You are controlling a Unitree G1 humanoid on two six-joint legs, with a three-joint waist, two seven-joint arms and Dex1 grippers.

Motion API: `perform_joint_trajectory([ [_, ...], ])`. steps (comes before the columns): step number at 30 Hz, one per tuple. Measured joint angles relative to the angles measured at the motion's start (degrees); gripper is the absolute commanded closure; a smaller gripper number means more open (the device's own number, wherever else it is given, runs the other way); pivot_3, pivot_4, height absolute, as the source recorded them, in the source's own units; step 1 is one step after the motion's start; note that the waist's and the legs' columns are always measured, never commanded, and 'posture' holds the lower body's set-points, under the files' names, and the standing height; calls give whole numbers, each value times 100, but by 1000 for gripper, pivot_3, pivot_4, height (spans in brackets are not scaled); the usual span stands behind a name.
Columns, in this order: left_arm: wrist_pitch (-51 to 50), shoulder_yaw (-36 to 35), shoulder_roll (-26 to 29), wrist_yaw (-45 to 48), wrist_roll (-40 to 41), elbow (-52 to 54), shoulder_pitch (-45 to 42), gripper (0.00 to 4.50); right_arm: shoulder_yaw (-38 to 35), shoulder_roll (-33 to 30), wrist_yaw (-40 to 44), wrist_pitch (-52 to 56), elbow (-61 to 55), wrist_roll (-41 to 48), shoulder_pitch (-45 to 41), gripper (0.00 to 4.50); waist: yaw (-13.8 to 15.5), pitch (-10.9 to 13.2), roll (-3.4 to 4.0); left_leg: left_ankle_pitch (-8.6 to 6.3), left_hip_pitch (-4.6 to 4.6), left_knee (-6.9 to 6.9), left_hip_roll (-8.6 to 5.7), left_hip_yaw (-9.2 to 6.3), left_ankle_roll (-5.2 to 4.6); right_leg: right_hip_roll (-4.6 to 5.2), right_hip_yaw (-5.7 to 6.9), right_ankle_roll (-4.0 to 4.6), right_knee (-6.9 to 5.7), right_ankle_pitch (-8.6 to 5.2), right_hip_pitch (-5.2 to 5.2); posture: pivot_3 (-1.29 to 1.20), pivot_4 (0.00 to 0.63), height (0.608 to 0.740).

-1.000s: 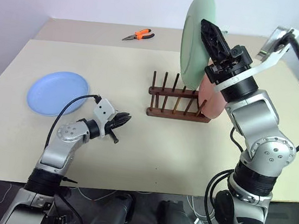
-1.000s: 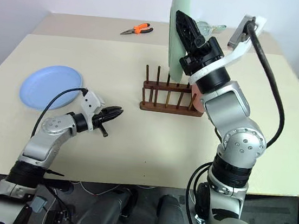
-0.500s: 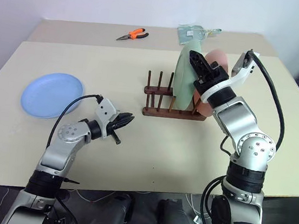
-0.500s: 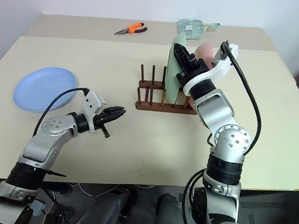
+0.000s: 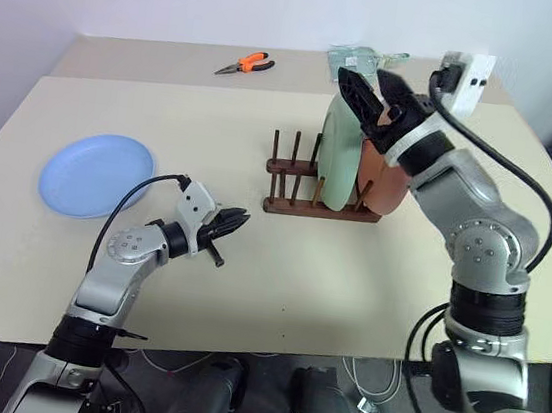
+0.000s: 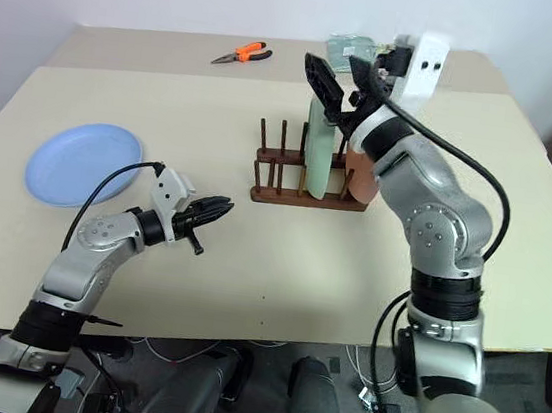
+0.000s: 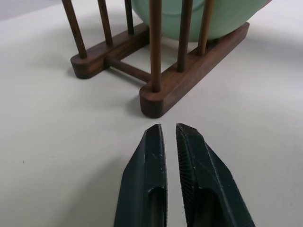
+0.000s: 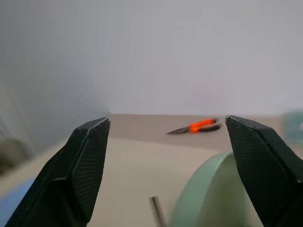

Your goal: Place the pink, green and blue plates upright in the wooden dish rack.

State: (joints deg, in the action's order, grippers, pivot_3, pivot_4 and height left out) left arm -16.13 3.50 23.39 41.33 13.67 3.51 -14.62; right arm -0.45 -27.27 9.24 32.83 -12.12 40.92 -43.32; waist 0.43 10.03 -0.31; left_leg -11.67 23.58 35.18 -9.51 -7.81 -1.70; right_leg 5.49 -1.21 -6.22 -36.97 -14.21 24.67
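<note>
Lab: bare table [image 5: 348, 276], pliers [image 5: 245, 63]

The rack [image 5: 324, 187] is dark brown wood with a smooth, slightly satin finish on its pegs and bars, and it stands on a matt, smooth cream table [image 5: 279, 267]. The green plate [image 5: 336, 159], pink plate [image 5: 378, 179] and blue plate [image 5: 97, 173] look like smooth matt plastic. The left gripper [image 7: 166, 137] has black plastic fingers [image 7: 191, 161] with fine ribbing on the inner faces, while the right gripper [image 8: 165, 161] has a fine dotted texture on its pads [image 8: 90, 165]; the pliers [image 5: 245, 63] have orange glossy handles.
</note>
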Motion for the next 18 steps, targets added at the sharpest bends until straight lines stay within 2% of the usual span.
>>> perform_joint_trajectory([
  [4, -111, -444, -156, -432, 205, -39, -95, 699, 429, -371, 636, -758, 224, -1250, -227, 0, -8, 2, -3, 1, 0, 1, 0, 0, 1, 0, 1, -1, -1, 0, 1, 0, 150, 729],
  [5, -105, -600, -193, -677, 197, -103, -177, 256, 522, -413, 811, -931, 249, -1497, -313, 0, -11, 2, -2, 2, 0, 1, 0, 0, 3, 0, 2, -1, -2, 0, 2, 0, 150, 729],
  [6, -96, -843, -249, -1089, 139, -233, -304, 41, 692, -457, 1061, -1145, 249, -1766, -437, 0, -21, 2, -3, 2, 0, 0, 1, 0, 4, -1, 1, -1, -3, 1, 3, 0, 150, 729],
  [11, -670, -2251, -314, -3620, -419, -382, -787, 41, 1632, -328, 2122, -1962, 203, -2676, -702, 0, -106, 2, -19, 2, 0, 0, 3, 0, 7, -2, 3, -7, 0, 3, 1, 0, 150, 729],
  [14, -1269, -2999, -378, -4583, -438, -83, -809, 41, 1847, -69, 2381, -2204, 300, -2965, -658, 0, -100, 4, -23, 2, 1, 4, 2, 0, 8, -4, 5, -11, 2, 6, -2, 0, 150, 729],
  [18, -2286, -3826, -603, -5321, -252, 344, -712, 41, 1958, 215, 2619, -2362, 352, -3149, -586, 0, -81, 2, -27, 4, 0, 9, 2, -3, 14, -5, 10, -11, -5, 7, -4, 0, 150, 729],
])
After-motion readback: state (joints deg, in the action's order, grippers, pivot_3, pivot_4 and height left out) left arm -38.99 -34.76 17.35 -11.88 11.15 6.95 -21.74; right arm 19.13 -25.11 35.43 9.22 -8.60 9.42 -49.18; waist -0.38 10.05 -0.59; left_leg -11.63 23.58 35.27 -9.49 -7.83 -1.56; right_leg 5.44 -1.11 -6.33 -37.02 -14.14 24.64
